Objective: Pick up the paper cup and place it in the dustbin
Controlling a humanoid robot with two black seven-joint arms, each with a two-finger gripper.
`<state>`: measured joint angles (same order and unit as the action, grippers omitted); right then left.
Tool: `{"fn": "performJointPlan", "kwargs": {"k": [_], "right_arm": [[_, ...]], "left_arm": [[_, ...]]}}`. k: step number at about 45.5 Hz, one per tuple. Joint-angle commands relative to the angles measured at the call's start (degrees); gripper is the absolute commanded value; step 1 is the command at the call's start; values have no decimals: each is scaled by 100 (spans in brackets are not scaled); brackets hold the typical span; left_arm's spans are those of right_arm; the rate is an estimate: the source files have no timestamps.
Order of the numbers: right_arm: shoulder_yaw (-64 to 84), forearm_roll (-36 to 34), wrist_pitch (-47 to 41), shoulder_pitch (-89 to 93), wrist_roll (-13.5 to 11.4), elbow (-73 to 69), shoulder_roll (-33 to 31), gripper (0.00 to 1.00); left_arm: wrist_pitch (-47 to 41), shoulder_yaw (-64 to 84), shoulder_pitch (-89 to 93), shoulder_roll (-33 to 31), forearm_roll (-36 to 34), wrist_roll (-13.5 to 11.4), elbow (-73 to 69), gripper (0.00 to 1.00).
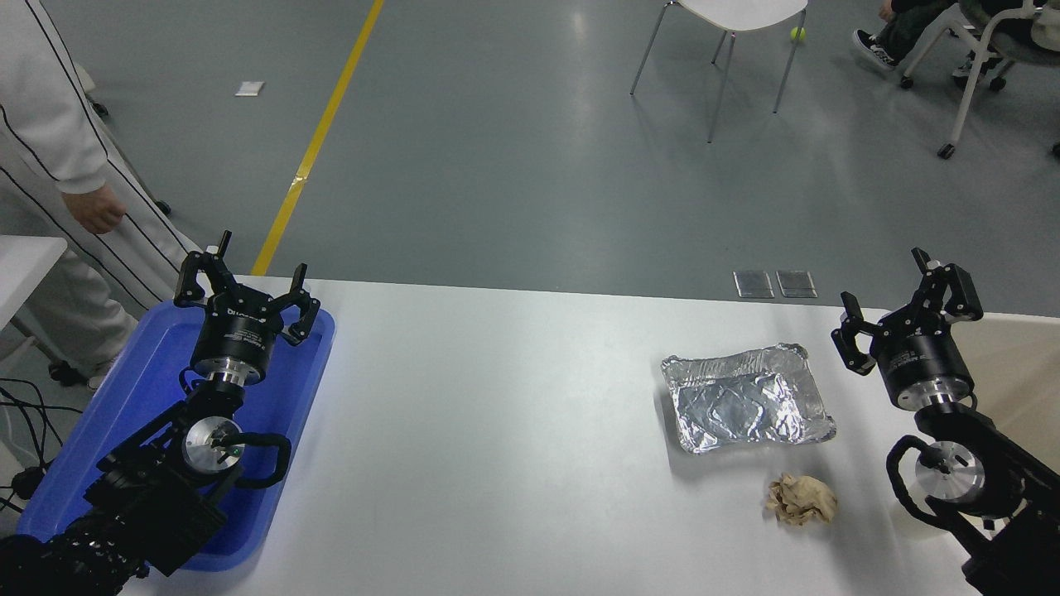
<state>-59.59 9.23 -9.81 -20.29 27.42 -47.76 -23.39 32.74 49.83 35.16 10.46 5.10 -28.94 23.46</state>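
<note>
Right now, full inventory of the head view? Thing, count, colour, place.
foil tray: 1, silver, crumpled, table right of centre.
paper wad: 1, tan, crumpled, table, near side of the foil tray.
blue tray: 1, blue, table's left end, under the left arm.
dustbin: 1, beige inside, only partly visible at right edge, behind the right arm.
paper cup: 0 visible.
table: 2, white, one only a corner at left edge.
chair: 2, one white, one grey with white frame, far floor.
ball: 1, yellow-green, floor by chair.
person: 2, one in white striped clothing, far left, one in dark clothing, partly visible at top right.
left gripper: open, over the blue tray.
right gripper: open, empty, at table's right edge.
</note>
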Motion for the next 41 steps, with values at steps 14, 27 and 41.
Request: {"fn": "performJointPlan", "kwargs": {"k": [14, 27, 41], "right_arm": [[0, 0, 14, -2, 9, -15, 62, 100], [-9, 0, 6, -2, 9, -23, 45, 100], [-9, 0, 50, -2, 9, -50, 54, 100]], "left_arm": [[4, 0, 0, 0, 0, 3, 0, 100], [-5, 0, 0, 0, 0, 3, 0, 100], [4, 0, 0, 0, 0, 3, 0, 100]]}}
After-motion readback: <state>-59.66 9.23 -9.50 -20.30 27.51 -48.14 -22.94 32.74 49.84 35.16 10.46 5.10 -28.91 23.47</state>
